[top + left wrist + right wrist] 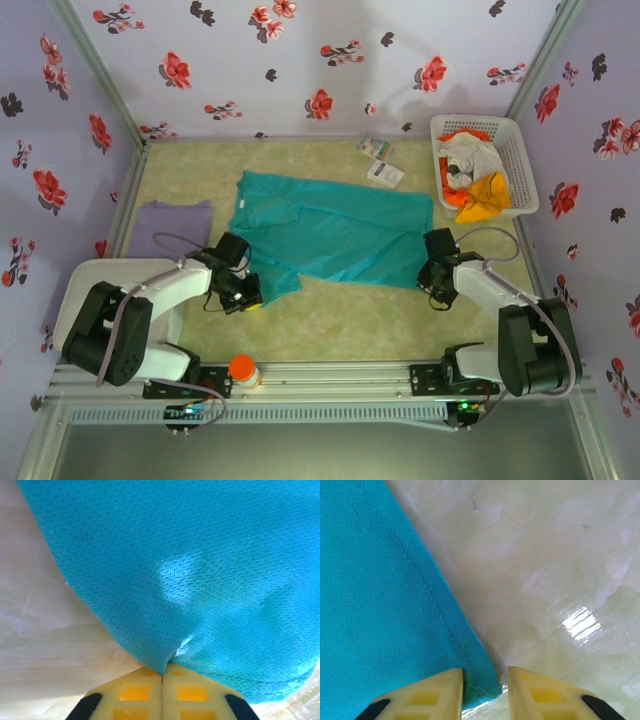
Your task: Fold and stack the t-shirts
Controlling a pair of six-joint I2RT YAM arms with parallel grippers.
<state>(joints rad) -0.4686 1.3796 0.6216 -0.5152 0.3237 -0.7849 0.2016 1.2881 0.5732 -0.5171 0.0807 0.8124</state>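
Judging progress: early. Teal shirt (pixel 340 235) lies spread mid-table, unfolded, long axis approx. L–R, collar end left, hem right. Purple shirt (pixel 172 225) just left of it looks folded, so prob. one done. Basket (pixel 525 160) beyond its far-right corner holds orange garment (pixel 485 195) & white garment (pixel 470 155), both to do. Left gripper (pixel 162 672) clamped on its near-left cloth; right gripper (pixel 485 680) jaws narrowly apart, straddling its near-right hem corner.

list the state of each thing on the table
teal t-shirt: spread out, not yet folded
purple t-shirt: lying flat at the left, looks folded
basket: upright, holding white and orange garments
left gripper: shut on the teal t-shirt's edge
right gripper: open around the teal t-shirt's corner
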